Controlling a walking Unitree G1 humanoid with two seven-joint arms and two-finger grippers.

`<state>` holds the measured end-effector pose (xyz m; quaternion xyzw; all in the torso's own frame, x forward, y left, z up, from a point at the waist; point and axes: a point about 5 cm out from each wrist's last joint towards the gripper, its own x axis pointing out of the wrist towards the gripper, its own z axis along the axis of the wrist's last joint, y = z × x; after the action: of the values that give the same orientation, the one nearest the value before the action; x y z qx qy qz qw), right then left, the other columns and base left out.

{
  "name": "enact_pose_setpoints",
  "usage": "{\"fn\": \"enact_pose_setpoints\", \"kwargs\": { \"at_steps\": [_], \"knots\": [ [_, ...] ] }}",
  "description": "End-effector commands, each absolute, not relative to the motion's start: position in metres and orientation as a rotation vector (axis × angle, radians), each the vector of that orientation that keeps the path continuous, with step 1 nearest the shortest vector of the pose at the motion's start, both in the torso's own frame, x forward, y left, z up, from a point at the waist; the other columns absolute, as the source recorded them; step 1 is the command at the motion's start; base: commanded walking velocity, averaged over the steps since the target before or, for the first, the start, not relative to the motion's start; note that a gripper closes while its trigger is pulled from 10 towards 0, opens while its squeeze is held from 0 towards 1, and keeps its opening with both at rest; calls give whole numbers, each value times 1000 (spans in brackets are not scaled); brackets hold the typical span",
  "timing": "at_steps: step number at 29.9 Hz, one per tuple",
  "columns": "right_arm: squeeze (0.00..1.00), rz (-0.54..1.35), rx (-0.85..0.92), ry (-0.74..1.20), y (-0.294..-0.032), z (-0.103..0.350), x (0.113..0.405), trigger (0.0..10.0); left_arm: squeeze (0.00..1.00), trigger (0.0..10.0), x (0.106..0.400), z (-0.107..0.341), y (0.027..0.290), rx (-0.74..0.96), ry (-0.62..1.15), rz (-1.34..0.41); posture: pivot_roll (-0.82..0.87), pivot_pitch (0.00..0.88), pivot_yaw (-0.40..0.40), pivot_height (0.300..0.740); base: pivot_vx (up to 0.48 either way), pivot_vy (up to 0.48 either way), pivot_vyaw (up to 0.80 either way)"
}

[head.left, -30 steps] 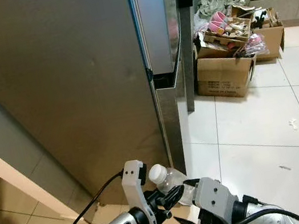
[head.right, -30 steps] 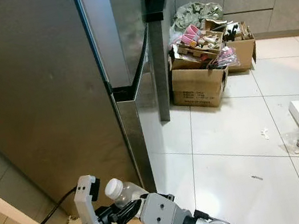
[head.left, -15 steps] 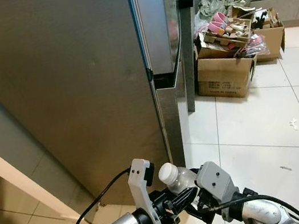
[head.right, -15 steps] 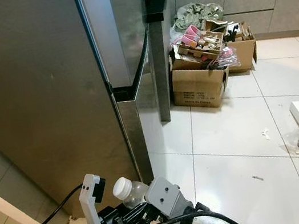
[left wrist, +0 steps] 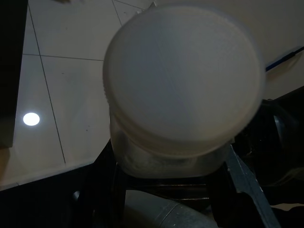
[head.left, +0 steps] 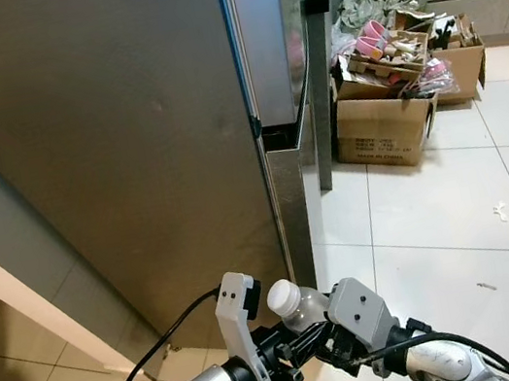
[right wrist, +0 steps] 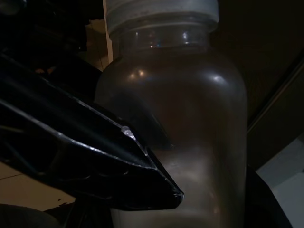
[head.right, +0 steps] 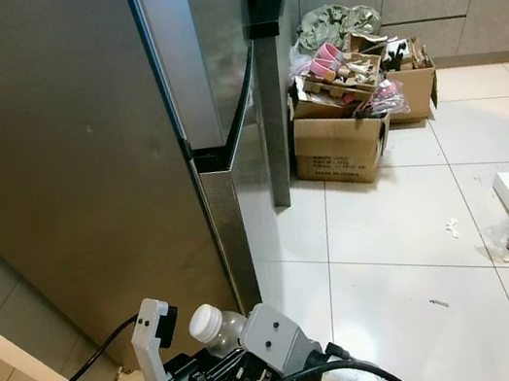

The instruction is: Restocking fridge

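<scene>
A clear plastic bottle (head.left: pixel 290 304) with a white cap (left wrist: pixel 183 85) hangs low in front of me, at the foot of the closed stainless-steel fridge (head.left: pixel 130 153). My left gripper (head.left: pixel 296 343) is shut on the bottle's body, and in the left wrist view the cap faces the camera. My right gripper (head.left: pixel 330 327) is pressed close against the bottle from the right. In the right wrist view the bottle (right wrist: pixel 175 128) stands very near, with a black finger (right wrist: pixel 95 156) crossing in front of it.
The fridge door edge (head.left: pixel 277 137) is straight ahead. Open cardboard boxes (head.left: pixel 386 123) full of clutter stand on the white tiled floor (head.left: pixel 437 217) at the back right. A pale counter edge (head.left: pixel 16 292) runs along the left. A black cable (head.left: pixel 155 354) trails from my left arm.
A second ago my right gripper was apart from the bottle. It has closed in on the bottle, which my left gripper has lifted slightly.
</scene>
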<state>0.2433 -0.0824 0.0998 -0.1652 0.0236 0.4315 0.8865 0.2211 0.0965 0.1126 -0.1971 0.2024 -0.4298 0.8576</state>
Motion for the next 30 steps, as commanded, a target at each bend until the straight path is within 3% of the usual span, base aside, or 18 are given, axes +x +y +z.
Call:
{"fn": "enact_pose_setpoints", "kwargs": {
  "at_steps": [1,2,9,10,12,13,16,17,25,27,30],
  "knots": [
    [0,891,-335,43,-82,99,243,2353,0,10000,214,111,92,-395,448,-956,-96,120,76,710,0,0,0],
    [0,887,-342,45,-82,98,244,10000,0,10000,214,112,92,-395,447,-955,-96,120,76,710,0,0,0],
    [0,869,-360,53,-85,96,245,10000,0,10000,217,112,92,-390,441,-941,-98,114,75,710,0,0,0],
    [0,864,-364,56,-85,95,246,10000,933,10000,216,113,92,-396,435,-954,-98,114,75,710,0,0,0],
    [0,864,-364,56,-85,95,246,10000,933,10000,216,113,92,-396,435,-954,-98,114,75,710,0,0,0],
    [0,846,-370,64,-86,92,247,10000,1000,10000,216,114,92,-398,428,-969,-96,110,74,710,0,0,0],
    [0,771,-374,90,-90,86,252,10000,1000,10000,215,114,96,-390,432,-952,-96,109,76,710,0,0,0],
    [0,735,-372,101,-93,84,255,10000,0,10000,214,115,98,-394,432,-957,-96,109,76,710,0,0,0],
    [0,439,-302,190,-124,70,275,10000,0,10000,201,113,122,-360,482,-998,-88,109,84,710,0,0,0],
    [0,354,-295,208,-135,67,279,10000,0,10000,202,108,130,-313,489,-963,-88,109,85,710,0,0,0],
    [0,189,-293,283,-159,52,280,10000,0,10000,234,108,130,-146,348,-740,-84,113,87,710,0,0,0]
  ]
}}
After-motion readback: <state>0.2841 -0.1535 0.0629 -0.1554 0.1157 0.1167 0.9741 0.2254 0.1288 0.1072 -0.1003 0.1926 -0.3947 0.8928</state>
